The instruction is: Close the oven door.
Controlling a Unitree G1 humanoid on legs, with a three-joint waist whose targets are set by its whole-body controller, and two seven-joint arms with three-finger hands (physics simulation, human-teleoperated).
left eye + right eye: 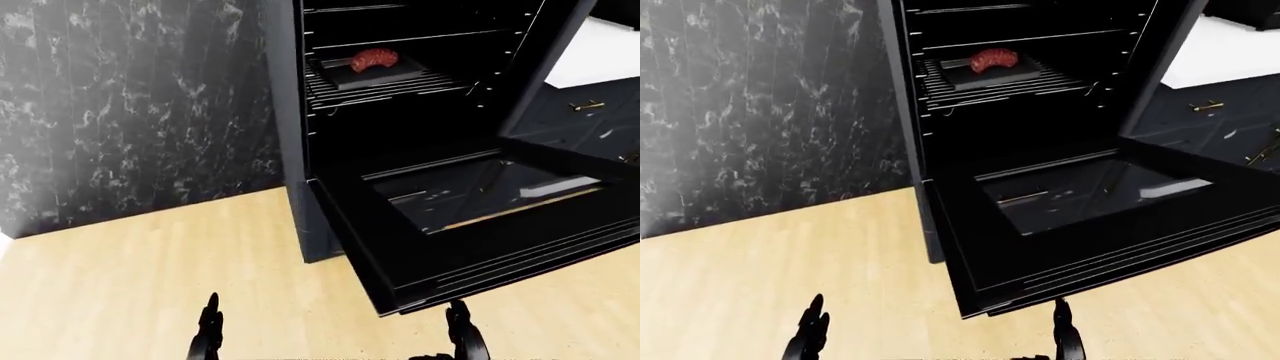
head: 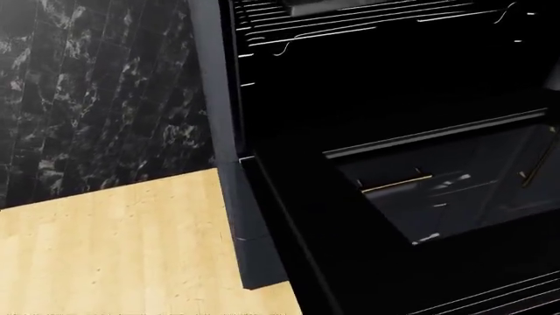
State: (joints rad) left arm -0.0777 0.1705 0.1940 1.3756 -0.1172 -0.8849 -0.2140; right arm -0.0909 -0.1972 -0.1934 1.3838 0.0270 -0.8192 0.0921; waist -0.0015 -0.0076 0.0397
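Oven door (image 1: 1090,217) hangs open and flat, right of centre, its right end cut off. Sausage (image 1: 990,58) on tray (image 1: 992,73) inside. Left hand (image 1: 808,337) and right hand (image 1: 1065,339) show fingertips only at bottom edge; grip cannot be told.

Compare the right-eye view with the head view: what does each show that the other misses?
Only the right-eye view shows the red sausage on a dark tray on a rack inside the oven, the left hand and right hand at the bottom edge, and the dark drawers with brass handles at right.

The head view adds nothing of its own; it looks closer and lower, cutting off the hands and the food.

Both show the oven door hanging open and flat, its glass window, the marble wall and the wood floor.
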